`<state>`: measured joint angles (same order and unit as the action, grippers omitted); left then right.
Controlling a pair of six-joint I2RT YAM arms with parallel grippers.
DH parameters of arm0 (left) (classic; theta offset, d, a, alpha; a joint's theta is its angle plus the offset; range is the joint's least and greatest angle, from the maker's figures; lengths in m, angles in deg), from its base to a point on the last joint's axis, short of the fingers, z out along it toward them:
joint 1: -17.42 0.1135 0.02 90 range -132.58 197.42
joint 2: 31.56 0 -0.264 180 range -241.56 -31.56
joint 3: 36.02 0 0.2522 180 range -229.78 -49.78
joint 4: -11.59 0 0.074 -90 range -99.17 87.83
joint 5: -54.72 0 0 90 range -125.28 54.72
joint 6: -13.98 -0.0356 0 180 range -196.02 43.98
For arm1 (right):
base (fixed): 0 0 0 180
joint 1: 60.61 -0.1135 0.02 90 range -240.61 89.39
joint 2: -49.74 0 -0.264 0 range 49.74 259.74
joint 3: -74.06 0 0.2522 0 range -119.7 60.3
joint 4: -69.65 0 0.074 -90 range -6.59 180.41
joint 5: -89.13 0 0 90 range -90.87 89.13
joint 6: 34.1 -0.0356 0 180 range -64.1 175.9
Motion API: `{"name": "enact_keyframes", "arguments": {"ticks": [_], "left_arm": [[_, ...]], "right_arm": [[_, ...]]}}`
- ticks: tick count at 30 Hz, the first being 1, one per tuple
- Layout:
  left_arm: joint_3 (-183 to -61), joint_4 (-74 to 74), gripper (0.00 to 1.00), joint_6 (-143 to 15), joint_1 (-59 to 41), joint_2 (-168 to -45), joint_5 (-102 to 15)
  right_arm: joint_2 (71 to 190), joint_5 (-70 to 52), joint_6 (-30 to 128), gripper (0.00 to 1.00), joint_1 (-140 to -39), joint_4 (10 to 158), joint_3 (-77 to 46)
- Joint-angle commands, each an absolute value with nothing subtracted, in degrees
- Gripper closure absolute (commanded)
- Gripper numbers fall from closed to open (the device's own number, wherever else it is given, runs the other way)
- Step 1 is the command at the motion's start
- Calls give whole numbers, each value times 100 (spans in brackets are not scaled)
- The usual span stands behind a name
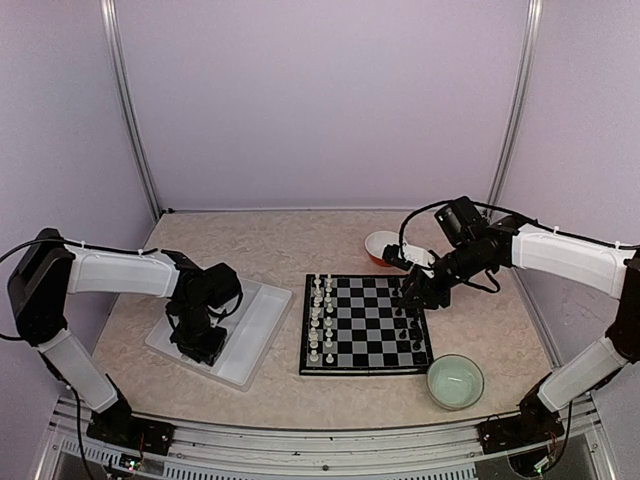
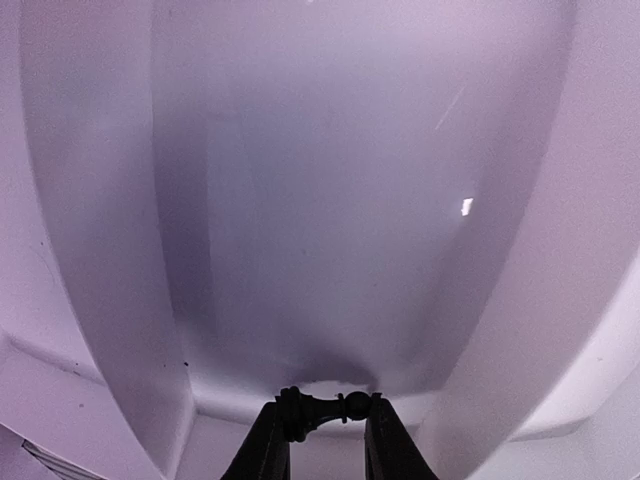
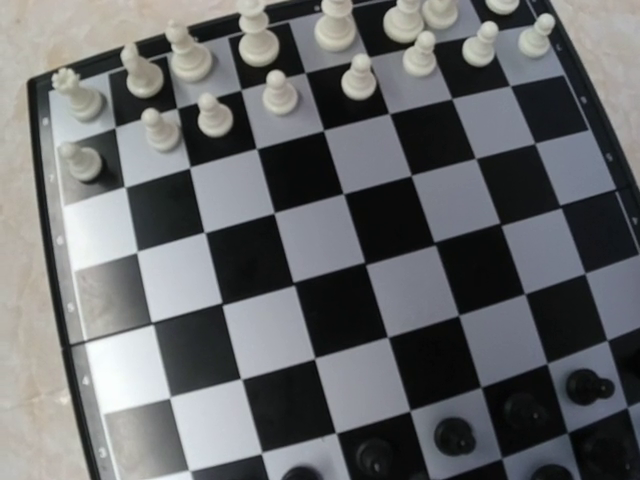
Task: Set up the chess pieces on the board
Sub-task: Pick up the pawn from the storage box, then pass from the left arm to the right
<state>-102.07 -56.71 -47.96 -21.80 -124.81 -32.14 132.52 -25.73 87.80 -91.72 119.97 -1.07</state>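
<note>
Currently I count one chessboard (image 1: 365,325), one white tray (image 1: 262,320) and two bowls on the table. The board is a flat square of black and white checks with a thin black border, lying in the middle of the top view.

On its 9 o'clock side stand the white pieces (image 3: 280,92), sixteen by my count in the right wrist view, in two rows, with a few cut off by the picture edge. Along the 3 o'clock side I make out five black pawns (image 3: 455,435) in a slanting row. More dark figures stand behind them, too cropped to count.

The tray sits at 9 o'clock from the board. My left gripper (image 2: 327,422) is down inside one of its compartments, fingers clamped on a single black chess piece (image 2: 318,405) that lies crosswise between the tips.

The orange bowl (image 1: 372,252), white inside, is at about 12 o'clock from the board and partly hidden by my right arm. The pale green bowl (image 1: 432,380) is at 5 o'clock, just off the board's corner. I cannot tell what either holds.

My right gripper (image 1: 410,298) hangs over the board's black side — whether its fingers are apart or together I cannot tell.
</note>
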Motion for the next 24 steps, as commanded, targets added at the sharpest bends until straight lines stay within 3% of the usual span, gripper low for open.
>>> {"name": "enact_keyframes", "arguments": {"ticks": [1,10,24], "left_arm": [[-10574,-5502,79,-4870,-1960,-12108,-3475],[-10387,-4968,78,-4969,-1449,-11602,-4222],[-9537,-2046,76,-4225,-1519,-11091,-7293]], "right_arm": [[13254,-2653,8753,61,-9120,11970,-252],[13316,-2741,8761,61,-9120,12041,-364],[13726,-3268,8778,61,-9184,12259,-898]]}}
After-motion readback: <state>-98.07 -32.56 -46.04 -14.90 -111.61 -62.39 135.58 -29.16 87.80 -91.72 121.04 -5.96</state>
